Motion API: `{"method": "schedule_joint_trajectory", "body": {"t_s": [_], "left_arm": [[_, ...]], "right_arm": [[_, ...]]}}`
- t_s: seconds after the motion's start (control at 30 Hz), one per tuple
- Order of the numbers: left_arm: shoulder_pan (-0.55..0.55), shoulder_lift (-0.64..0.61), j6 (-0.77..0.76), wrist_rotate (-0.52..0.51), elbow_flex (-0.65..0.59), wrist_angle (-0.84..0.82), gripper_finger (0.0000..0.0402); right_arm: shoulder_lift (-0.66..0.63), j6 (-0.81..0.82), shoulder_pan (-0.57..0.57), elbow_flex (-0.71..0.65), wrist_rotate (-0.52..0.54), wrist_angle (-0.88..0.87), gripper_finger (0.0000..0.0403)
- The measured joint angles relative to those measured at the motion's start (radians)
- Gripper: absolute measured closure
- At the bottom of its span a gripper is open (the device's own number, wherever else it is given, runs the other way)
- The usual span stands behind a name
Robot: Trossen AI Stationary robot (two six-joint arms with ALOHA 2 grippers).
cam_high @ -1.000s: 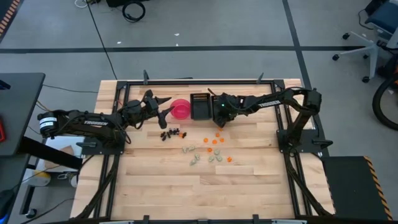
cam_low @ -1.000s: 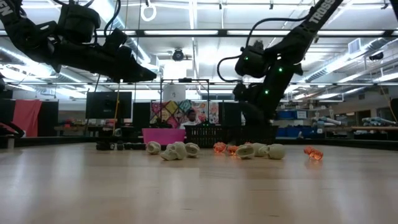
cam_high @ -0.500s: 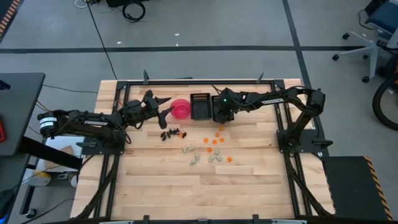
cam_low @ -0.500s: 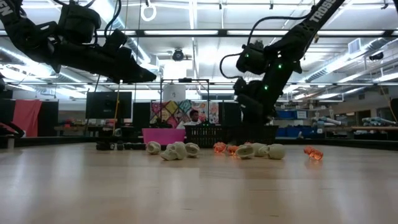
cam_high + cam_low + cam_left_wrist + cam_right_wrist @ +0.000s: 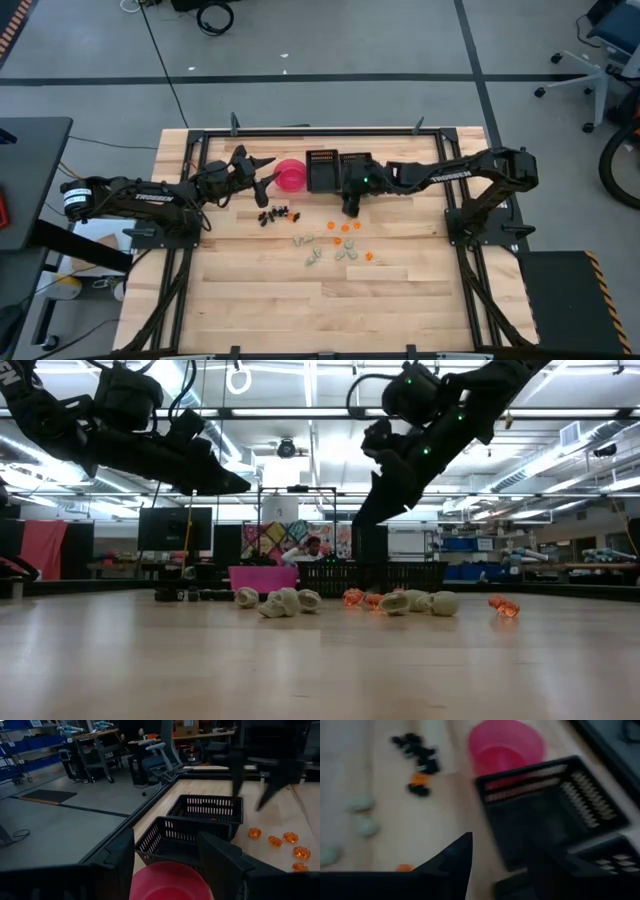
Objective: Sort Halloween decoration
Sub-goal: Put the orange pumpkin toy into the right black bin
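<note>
The decoration lies on the table in loose groups: dark pieces (image 5: 275,214), orange pieces (image 5: 346,226) and pale pieces (image 5: 307,241). In the low view the pale pieces (image 5: 280,601) and the orange pieces (image 5: 355,598) rest on the wood. My left gripper (image 5: 264,176) hangs open and empty above the table beside the pink bowl (image 5: 290,177); the bowl also shows in the left wrist view (image 5: 167,880). My right gripper (image 5: 349,206) is open and empty, raised high (image 5: 366,518) in front of the two black trays (image 5: 337,170), above the orange pieces.
The pink bowl and the two black trays (image 5: 192,827) stand in a row at the table's far middle. In the right wrist view an orange piece (image 5: 418,779) lies among the dark pieces (image 5: 415,750). Bare wood lies toward the near edge.
My right gripper has risen from low beside the trays to well above the table and has tipped to a slant, shifting a little toward the near edge. The pieces on the table have stayed where they were.
</note>
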Motion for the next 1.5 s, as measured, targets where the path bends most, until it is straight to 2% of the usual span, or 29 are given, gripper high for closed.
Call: {"method": "schedule_joint_trajectory", "body": {"t_s": [0.23, 0.43, 0.8, 1.07, 1.5], "left_arm": [[0.0, 0.0, 0.0, 0.0, 0.0, 0.007, 0.0212], [0.0, 0.0, 0.0, 0.0, 0.0, -0.006, 0.0212], [0.0, 0.0, 0.001, 0.0, 0.0, -0.018, 0.0212], [0.0, 0.0, 0.001, 0.0, 0.0, -0.018, 0.0212], [0.0, 0.0, -0.006, 0.0, 0.0, -0.01, 0.0212]], "right_arm": [[0.016, 0.013, 0.067, 0.001, -0.018, 0.038, 0.0225], [0.135, 0.017, 0.117, 0.0, -0.051, 0.145, 0.0216], [0.295, 0.018, 0.182, -0.015, -0.024, 0.332, 0.0188], [0.293, 0.05, 0.192, -0.172, 0.028, 0.627, 0.0186], [0.294, 0.057, 0.191, -0.218, 0.03, 0.634, 0.0186]]}}
